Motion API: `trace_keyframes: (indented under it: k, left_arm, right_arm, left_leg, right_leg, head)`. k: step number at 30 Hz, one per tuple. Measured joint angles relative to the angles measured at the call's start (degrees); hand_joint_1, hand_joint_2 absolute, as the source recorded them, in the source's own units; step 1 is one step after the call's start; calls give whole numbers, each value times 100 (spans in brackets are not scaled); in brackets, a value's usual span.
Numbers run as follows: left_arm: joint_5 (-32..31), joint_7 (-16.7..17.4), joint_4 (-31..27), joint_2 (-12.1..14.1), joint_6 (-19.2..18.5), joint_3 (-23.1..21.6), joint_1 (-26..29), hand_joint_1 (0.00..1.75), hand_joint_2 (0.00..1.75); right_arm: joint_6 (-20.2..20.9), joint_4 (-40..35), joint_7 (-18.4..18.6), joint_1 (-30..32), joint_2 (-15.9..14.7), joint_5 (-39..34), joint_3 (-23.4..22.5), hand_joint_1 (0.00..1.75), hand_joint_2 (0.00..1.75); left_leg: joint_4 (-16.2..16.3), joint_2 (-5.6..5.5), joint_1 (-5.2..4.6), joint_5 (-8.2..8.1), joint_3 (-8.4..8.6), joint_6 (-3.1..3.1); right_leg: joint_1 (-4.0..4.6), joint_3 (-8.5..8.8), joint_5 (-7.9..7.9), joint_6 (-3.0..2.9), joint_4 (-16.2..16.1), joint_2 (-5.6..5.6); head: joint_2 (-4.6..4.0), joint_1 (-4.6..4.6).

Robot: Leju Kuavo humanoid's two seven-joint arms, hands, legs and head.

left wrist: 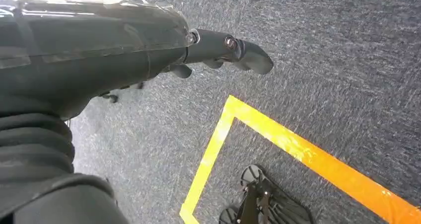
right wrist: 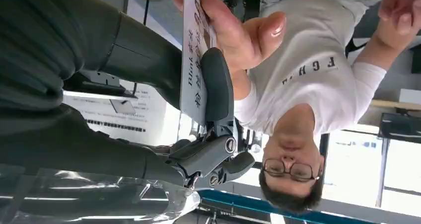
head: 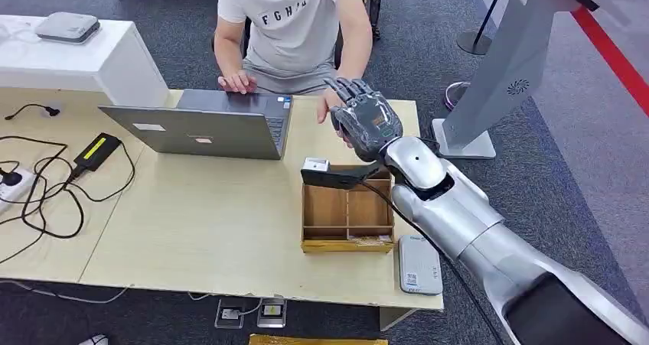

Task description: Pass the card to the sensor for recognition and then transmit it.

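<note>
A: Which step is this?

B: I think the giving step. The right hand (right wrist: 208, 119) holds the card (right wrist: 194, 50) out past the wooden box (head: 346, 215), and a person's hand (right wrist: 238, 35) pinches it too.

A: What next?

B: Let go gently. The left hand (left wrist: 218, 47) hangs down, fingers open, holding nothing.

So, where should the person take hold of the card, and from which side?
The free edge of the card, from the person's own side. The right hand pinches its other end between thumb and fingers, so that end is covered. The person's hand already grips this free part.
</note>
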Motion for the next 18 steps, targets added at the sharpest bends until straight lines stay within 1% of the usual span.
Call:
trace_keyframes:
  k: [6, 7, 8, 9, 11, 18]
  left_arm:
    - [0, 0, 0, 0, 0, -2, 0, 0, 0]
    - [0, 2, 0, 0, -7, -20, 6, 0, 0]
    - [0, 2, 0, 4, -29, -37, 5, 0, 0]
    - [46, 2, 0, 2, -90, -111, 4, 0, 0]
    - [66, 2, 0, 2, -90, -133, 3, 0, 0]
    - [249, 52, 0, 0, -55, -166, 4, 0, 0]
  right_arm:
    - [-2, 5, 0, 0, 2, 0, 0, 175, 175]
    - [-13, 72, 2, -1, 37, 13, 0, 0, 175]
    - [-48, 138, 9, -4, 64, 50, 0, 0, 0]
    - [-151, 313, -55, -8, 160, 123, -2, 0, 0]
    - [-225, 396, -52, -10, 195, 260, -2, 0, 0]
    - [-562, 455, 61, 25, 225, 376, -22, 0, 0]
  left_leg:
    - [0, 0, 0, 0, 0, 0]
    - [0, 0, 0, 0, -1, 0]
    - [0, 1, 0, 0, 0, 0]
    - [0, 1, 0, 0, 0, 0]
    - [0, 1, 0, 0, 1, -1]
    - [0, 3, 0, 0, 4, -1]
  right_leg:
    - [0, 0, 0, 0, 0, 0]
    - [0, 0, 0, 0, 0, 1]
    - [0, 0, 0, 0, 0, 4]
    - [-1, -2, 0, 0, 0, 6]
    - [0, -2, 0, 0, 0, 5]
    - [0, -1, 0, 0, 0, 7]
  head:
    - [0, 0]
    - [0, -2]
    - [0, -2]
    - [0, -2]
    - [0, -2]
    - [0, -2]
